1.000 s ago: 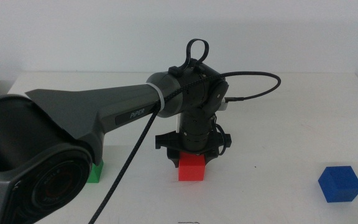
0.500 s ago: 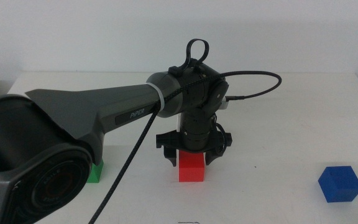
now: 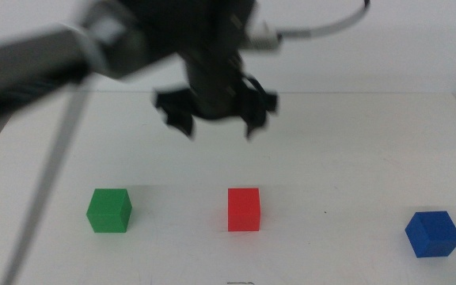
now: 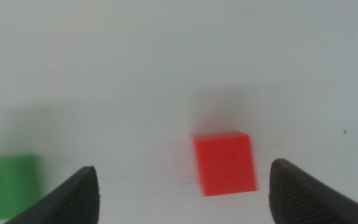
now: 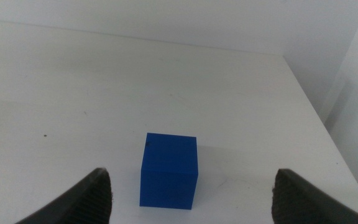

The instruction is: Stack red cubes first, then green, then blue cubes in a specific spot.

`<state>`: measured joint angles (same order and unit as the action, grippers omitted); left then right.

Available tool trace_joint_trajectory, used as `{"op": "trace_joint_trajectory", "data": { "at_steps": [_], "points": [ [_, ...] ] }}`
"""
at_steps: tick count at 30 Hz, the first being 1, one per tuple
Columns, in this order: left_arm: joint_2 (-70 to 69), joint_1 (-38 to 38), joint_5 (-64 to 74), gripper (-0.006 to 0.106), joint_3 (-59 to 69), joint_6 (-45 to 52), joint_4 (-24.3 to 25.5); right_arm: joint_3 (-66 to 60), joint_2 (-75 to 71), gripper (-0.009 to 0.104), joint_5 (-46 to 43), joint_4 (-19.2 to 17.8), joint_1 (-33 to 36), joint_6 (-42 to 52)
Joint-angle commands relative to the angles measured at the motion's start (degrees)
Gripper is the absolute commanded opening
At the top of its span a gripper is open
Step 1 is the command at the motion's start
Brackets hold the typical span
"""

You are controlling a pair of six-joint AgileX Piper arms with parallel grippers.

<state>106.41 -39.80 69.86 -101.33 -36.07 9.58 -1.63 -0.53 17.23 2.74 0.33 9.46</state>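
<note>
The white desk (image 3: 355, 158) fills most of the middle view, with three cubes in a row along its near part, each standing apart from the others.

The left arm (image 3: 46, 59) reaches in from the left, high above the desk and blurred. Its left hand (image 3: 218, 127) hangs in the air over the middle of the desk, released, with its two dark jaws spread wide and nothing between them. In the left wrist view the jaws stand far apart at either side, and the desk lies bare between them apart from the cubes.

The red cube (image 3: 244, 209) rests flat on the desk at the middle of the row, below the left hand and nearer the camera, not touching it. In the left wrist view the red cube (image 4: 224, 163) lies between the lines of the two jaws, closer to one of them, well clear of both.

The green cube (image 3: 108, 210) sits at the left end of the row, off to the side of the left hand.

The blue cube (image 3: 432, 233) sits at the right end, near the desk's front right corner. The right wrist view shows the blue cube (image 5: 168, 169) on the desk ahead of the right hand (image 5: 191, 193), between its widely parted jaws and untouched; that hand is released too.
</note>
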Motion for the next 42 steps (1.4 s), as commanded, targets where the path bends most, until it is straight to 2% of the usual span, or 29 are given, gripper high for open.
{"op": "trace_joint_trajectory", "data": {
  "at_steps": [1,10,15,17,42],
  "points": [
    [-8.46,1.26,5.77,0.093,0.39,4.19,4.66,1.07,-1.32,0.066,-4.52,-0.65,-0.36,0.32],
    [-21.71,18.73,5.70,0.093,18.33,10.71,-3.09,1.07,-1.32,0.066,-4.53,-0.65,-0.36,0.32],
    [-22.29,24.22,1.30,0.093,24.85,15.35,-6.80,1.07,-1.32,0.066,-4.53,-0.65,-0.36,0.32],
    [-21.86,24.80,-1.45,0.093,26.26,16.12,-7.89,1.07,-1.32,0.066,-4.53,-0.65,-0.36,0.32],
    [-3.49,25.04,-11.13,0.093,26.88,17.36,-7.60,1.07,-1.32,0.066,-4.53,-0.65,-0.36,0.32]
  ]
}}
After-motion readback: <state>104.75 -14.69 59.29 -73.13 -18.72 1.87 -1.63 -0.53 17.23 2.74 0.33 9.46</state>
